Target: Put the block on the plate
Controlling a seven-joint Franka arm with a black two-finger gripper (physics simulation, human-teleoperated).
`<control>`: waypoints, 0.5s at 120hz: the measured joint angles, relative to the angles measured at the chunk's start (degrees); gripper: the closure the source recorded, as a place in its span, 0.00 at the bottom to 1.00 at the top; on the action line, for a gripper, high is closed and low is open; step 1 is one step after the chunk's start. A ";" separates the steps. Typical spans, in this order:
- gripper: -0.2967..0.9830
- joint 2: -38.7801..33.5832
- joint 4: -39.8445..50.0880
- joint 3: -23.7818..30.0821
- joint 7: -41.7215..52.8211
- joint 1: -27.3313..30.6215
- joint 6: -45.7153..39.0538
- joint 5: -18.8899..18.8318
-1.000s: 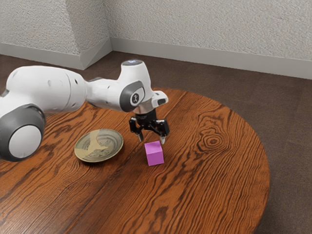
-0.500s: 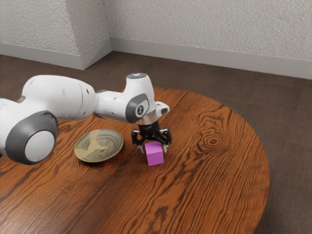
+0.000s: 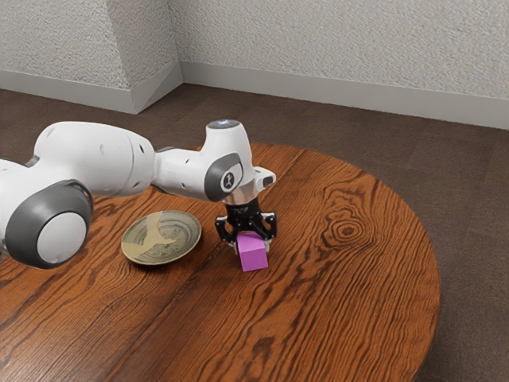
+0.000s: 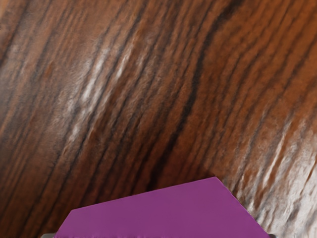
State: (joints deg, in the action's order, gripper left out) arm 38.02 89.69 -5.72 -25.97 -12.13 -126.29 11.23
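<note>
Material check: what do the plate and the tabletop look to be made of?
Plate: probably glazed ceramic, from its mottled grey-green and tan surface and faint rings. Tabletop: wood or veneer, apparently varnished; it has dark grain and glossy highlights.

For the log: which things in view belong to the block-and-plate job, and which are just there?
Part of the job:
- pink block, the thing to be moved
- plate, where it should end up
- hand, with its fingers on either side of the block

Just there:
- wooden table, under the plate
- brown floor
- pale wall
</note>
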 joint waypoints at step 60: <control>0.45 -8.75 4.42 1.24 -1.14 6.27 3.15 -0.43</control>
State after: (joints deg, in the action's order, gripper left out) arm 29.27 94.12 -4.48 -27.11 -5.86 -123.14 10.80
